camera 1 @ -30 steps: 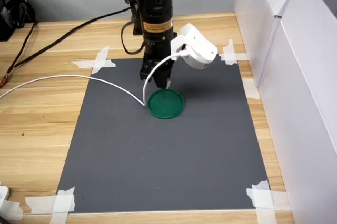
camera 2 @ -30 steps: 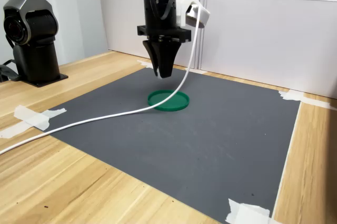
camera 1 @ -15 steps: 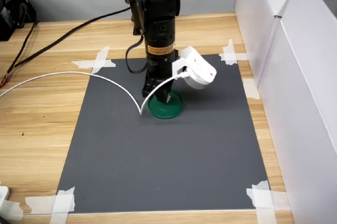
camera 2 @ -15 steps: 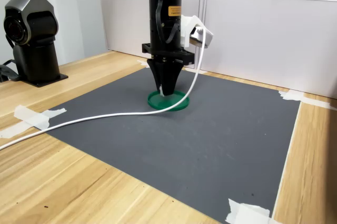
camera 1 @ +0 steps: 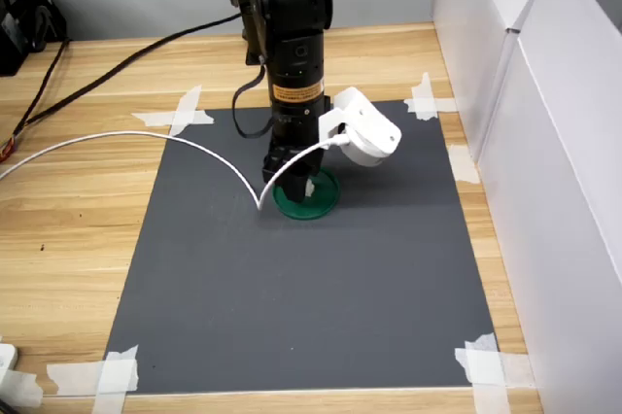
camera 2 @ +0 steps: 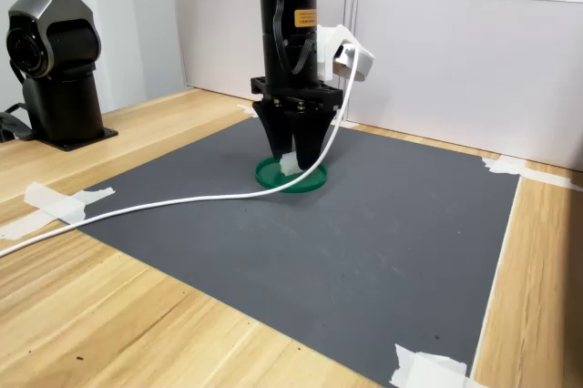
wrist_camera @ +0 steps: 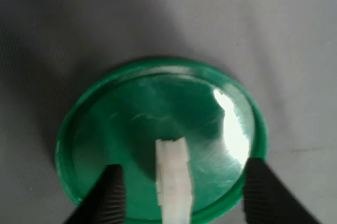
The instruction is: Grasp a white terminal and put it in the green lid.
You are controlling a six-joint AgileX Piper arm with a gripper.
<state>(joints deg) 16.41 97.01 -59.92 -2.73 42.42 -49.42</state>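
The green lid (camera 1: 327, 193) (camera 2: 310, 179) lies on the dark grey mat, under the arm. My gripper (camera 1: 297, 184) (camera 2: 293, 157) (wrist_camera: 179, 195) stands straight down over it, open, tips just above the lid's floor. In the wrist view the white terminal (wrist_camera: 172, 179) rests inside the lid (wrist_camera: 131, 129) near its middle. One dark finger (wrist_camera: 108, 195) stands on either side of the terminal, with clear gaps to it. The second exterior view shows the terminal (camera 2: 291, 165) as a small white block between the spread fingers.
A white cable (camera 1: 146, 140) (camera 2: 164, 206) runs from the wrist camera (camera 1: 362, 129) across the grey mat (camera 1: 292, 288) to the first exterior view's left. White wall panels (camera 1: 544, 142) stand along that view's right. A second black robot base (camera 2: 55, 69) stands at the second exterior view's left.
The gripper came down onto the green lid, shut on the white terminal, and has now opened. The terminal lies loose in the lid.
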